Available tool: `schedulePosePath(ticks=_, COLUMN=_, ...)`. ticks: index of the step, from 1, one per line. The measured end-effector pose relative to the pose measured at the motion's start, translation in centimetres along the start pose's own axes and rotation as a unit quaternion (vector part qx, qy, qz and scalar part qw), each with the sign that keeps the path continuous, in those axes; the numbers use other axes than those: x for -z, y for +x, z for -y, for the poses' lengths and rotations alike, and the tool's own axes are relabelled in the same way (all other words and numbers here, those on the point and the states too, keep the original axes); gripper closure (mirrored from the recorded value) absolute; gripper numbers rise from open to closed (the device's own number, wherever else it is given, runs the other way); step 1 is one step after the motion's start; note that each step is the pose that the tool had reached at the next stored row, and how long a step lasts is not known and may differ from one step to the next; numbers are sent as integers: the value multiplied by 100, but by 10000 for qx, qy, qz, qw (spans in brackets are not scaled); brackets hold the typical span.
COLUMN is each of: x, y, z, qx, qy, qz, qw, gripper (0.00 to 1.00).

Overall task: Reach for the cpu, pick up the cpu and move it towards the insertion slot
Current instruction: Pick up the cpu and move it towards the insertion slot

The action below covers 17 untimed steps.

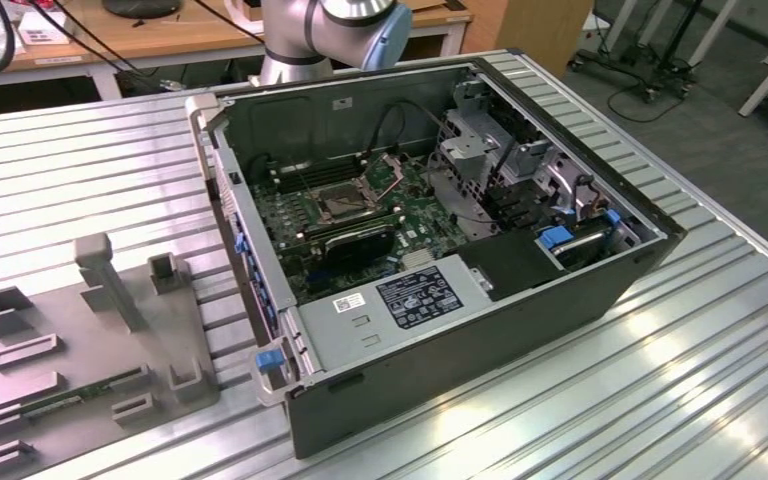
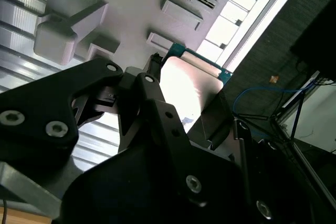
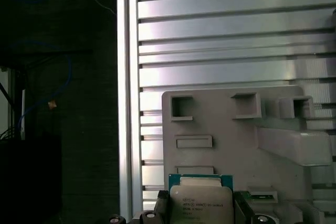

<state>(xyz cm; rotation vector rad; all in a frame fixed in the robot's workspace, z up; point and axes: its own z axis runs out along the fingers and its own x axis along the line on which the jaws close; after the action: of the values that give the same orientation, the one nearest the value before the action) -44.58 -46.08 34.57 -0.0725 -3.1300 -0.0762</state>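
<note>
The gripper [image 3: 201, 205] holds the cpu [image 3: 200, 195] by its sides, over the grey holder [image 3: 220, 135] on the bench [image 3: 236, 40].

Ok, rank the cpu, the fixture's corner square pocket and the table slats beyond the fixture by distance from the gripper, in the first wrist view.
1. cpu: held between the fingers of the gripper.
2. corner square pocket: at the far corner of the grey fixture, past the cpu.
3. table slats: beyond the fixture.
</note>
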Motion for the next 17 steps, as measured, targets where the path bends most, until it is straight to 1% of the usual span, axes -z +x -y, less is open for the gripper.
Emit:
schedulePosePath(ticks=1, x=14, y=0, z=0, qx=0, qy=0, qz=-1, qw=10000, gripper=45)
schedulePosePath(ticks=17, x=69, y=1, z=-3, qx=0, qy=0, qz=0, qw=10000, gripper=45)
